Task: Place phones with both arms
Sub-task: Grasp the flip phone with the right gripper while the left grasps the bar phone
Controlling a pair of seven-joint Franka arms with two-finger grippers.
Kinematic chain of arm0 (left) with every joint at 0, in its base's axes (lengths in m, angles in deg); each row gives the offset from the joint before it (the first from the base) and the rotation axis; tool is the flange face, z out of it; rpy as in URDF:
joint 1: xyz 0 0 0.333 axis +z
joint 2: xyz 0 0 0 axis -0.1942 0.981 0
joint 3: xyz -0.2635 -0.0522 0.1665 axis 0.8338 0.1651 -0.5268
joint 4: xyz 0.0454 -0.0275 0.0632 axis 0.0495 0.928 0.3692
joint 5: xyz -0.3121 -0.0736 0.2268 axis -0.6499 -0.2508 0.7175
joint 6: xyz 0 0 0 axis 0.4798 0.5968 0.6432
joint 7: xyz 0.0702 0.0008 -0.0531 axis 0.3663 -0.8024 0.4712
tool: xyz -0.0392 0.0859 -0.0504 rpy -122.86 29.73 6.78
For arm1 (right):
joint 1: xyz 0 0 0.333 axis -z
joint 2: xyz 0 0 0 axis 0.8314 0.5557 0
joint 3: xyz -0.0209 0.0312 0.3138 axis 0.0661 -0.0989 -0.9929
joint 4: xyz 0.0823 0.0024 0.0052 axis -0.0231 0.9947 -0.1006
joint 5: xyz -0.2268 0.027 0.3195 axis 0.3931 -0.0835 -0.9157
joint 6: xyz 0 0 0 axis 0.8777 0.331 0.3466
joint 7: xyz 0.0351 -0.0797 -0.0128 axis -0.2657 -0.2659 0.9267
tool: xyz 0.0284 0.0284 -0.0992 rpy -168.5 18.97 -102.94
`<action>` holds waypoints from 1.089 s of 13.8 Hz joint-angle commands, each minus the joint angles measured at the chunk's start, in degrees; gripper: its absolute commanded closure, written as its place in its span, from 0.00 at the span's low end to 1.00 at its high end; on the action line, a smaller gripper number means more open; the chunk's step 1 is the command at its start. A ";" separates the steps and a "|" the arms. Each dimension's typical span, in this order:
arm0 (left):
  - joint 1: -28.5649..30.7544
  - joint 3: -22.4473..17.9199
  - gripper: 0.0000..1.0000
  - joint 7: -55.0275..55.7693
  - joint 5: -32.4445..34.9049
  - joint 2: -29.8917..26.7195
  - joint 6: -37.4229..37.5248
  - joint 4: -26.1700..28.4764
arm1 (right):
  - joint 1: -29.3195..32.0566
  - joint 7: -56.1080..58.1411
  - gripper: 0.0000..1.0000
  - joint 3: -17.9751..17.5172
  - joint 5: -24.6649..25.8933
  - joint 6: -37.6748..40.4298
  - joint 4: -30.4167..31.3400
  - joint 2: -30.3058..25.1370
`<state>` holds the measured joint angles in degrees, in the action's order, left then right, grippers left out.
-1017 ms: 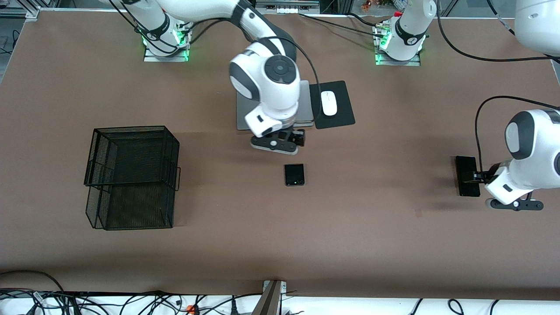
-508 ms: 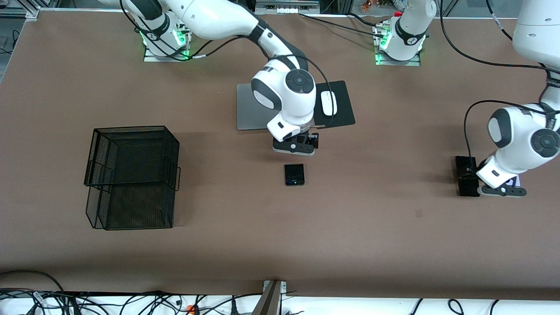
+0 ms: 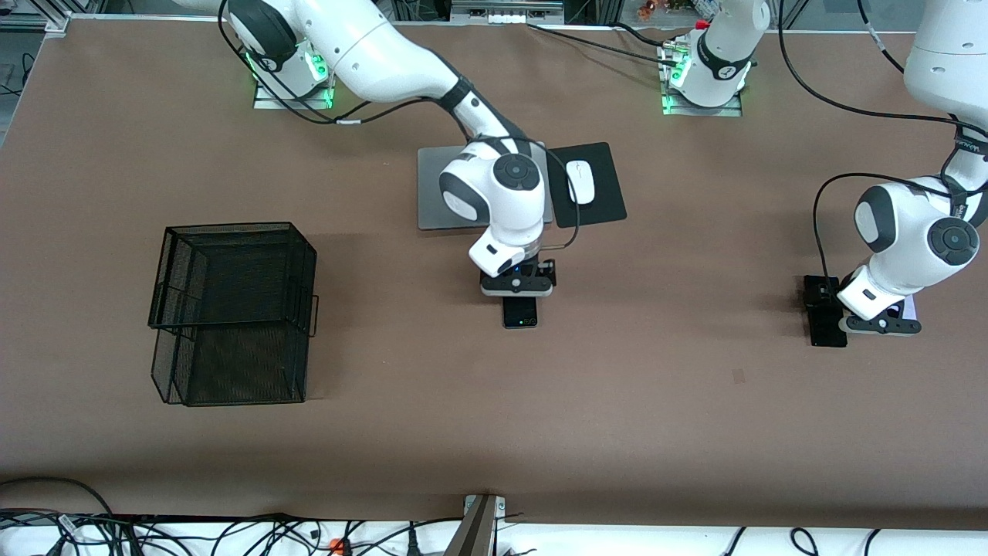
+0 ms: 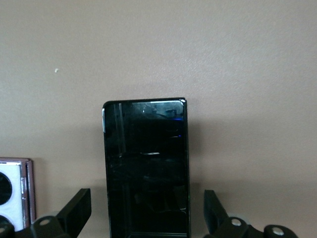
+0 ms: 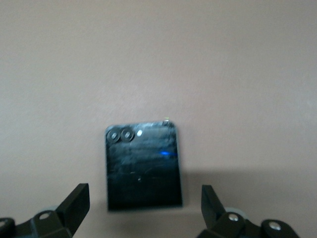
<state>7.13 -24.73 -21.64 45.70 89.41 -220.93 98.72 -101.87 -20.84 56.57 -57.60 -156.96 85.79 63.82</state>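
Both grippers' jaws are spread wide and hold nothing. The right gripper (image 5: 141, 208) hangs low over the small square flip phone (image 3: 520, 313) at mid-table, hiding its upper edge in the front view. The left gripper (image 4: 146, 213) straddles the glossy slim slab phone (image 4: 145, 166) near the left arm's end; the lavender-white phone (image 4: 14, 191) beside it is cut off.

1. Flip phone (image 3: 519, 313): small, square, black, flat on table mid-way, two lenses up.
2. Slab phone (image 3: 824, 321): long, slim, black, flat at left arm's end.
3. Lavender-white phone (image 4: 14, 193): just beside slab, apart.
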 commanded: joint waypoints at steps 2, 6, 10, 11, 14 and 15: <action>1.70 1.01 0.00 -0.51 0.70 0.53 -0.78 0.50 | 0.02 0.49 0.00 0.49 1.17 -3.95 -2.62 2.77; 3.02 2.14 0.00 -0.69 0.70 0.97 -0.78 0.41 | -0.51 0.41 0.00 0.49 1.25 -4.66 -2.71 4.26; 6.09 4.95 0.00 -0.60 -0.61 1.85 -0.78 0.33 | -0.77 0.05 0.00 0.49 1.25 -4.66 -2.62 4.88; 7.14 6.09 0.00 -0.77 -2.02 2.20 -0.78 0.33 | -0.77 -0.03 0.00 0.49 1.25 -4.66 -2.62 5.32; 7.94 6.54 0.00 -0.95 -2.12 2.64 -0.78 0.06 | -0.77 0.31 0.08 0.49 1.25 -4.66 -2.62 5.67; 7.95 6.54 0.00 -0.95 -2.12 2.64 -0.78 0.06 | -0.77 0.49 0.37 0.49 1.25 -4.66 -2.71 5.67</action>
<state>14.02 -19.20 -21.58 44.88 91.80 -221.10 99.07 -102.53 -20.62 57.20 -57.20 -161.62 85.33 67.93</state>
